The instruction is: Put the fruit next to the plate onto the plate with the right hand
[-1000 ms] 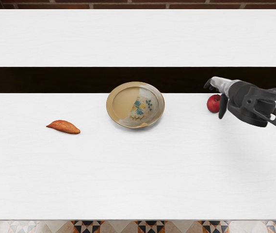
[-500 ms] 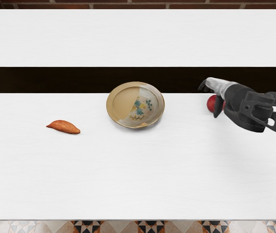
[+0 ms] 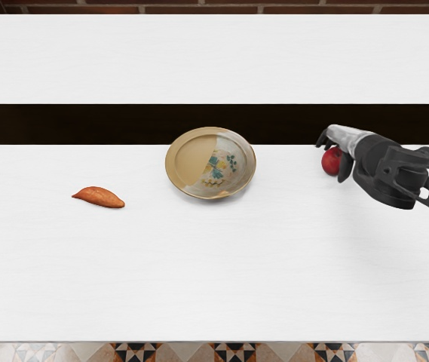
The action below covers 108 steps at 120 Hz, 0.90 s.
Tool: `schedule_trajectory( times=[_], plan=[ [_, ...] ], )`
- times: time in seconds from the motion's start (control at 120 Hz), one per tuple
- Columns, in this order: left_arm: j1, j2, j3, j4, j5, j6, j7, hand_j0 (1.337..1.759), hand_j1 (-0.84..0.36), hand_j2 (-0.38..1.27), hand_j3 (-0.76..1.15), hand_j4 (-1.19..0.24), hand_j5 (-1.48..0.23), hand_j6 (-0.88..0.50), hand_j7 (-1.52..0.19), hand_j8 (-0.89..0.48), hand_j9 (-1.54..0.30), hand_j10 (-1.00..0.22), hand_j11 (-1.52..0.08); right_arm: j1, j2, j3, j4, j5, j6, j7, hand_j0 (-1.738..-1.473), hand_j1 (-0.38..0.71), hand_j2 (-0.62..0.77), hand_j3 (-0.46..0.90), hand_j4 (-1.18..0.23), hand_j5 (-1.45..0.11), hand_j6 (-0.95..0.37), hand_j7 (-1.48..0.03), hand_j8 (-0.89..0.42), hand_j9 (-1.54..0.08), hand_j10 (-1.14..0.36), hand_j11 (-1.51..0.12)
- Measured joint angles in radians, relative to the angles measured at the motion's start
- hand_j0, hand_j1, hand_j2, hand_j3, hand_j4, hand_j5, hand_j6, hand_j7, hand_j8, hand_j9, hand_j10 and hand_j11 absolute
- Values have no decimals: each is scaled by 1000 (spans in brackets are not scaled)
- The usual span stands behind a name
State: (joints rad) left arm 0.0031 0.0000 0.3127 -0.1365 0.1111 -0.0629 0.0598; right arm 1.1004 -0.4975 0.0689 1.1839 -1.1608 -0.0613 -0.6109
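A small red apple point(image 3: 330, 162) lies on the white table to the right of the tan plate point(image 3: 188, 154), which has a painted flower motif. My right hand point(image 3: 334, 154) reaches in from the right edge and cups the apple. Its fingers point(image 3: 324, 139) curl over the apple's far side and top, and the thumb presses on its near right side. The apple still rests on the tabletop and is partly hidden by the hand. The plate holds nothing. The left arm does not show.
An orange-brown sweet potato point(image 3: 98, 197) lies far to the left of the plate. A dark gap runs behind the table point(image 3: 214, 264), with a second white surface beyond it.
The right hand swung left over the apple, then drew back right and closed its fingers around it. The apple, plate and sweet potato stayed where they were.
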Motion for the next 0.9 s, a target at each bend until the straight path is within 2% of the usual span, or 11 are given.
schedule_trajectory(
  times=[0.367,0.55,0.65,0.9],
  plan=[
    [0,0,0,0,0,0,0,1658,55,49,0,-245,-318,-245,-318,-245,-318,-245,-318,-8,3,1,-15,9,-3,0,-1657,210,-75,0,-480,-629,-435,-625,-478,-629,-480,-628],
    [0,0,0,0,0,0,0,1658,55,49,0,-245,-318,-245,-318,-245,-318,-245,-318,-8,8,3,-26,16,-10,-1,-1653,243,-15,0,-568,-774,-377,-754,-405,-768,-572,-767],
    [0,0,0,0,0,0,0,1658,55,49,0,-245,-318,-245,-318,-245,-318,-245,-318,-7,11,6,-34,17,-11,-1,-1651,246,13,0,-560,-843,-360,-817,-384,-835,-618,-833],
    [0,0,0,0,0,0,0,1658,55,49,0,-245,-318,-245,-318,-245,-318,-245,-318,33,20,18,-42,40,-10,-1,-1649,226,41,0,-585,-919,-370,-886,-383,-907,-667,-905]
  ],
)
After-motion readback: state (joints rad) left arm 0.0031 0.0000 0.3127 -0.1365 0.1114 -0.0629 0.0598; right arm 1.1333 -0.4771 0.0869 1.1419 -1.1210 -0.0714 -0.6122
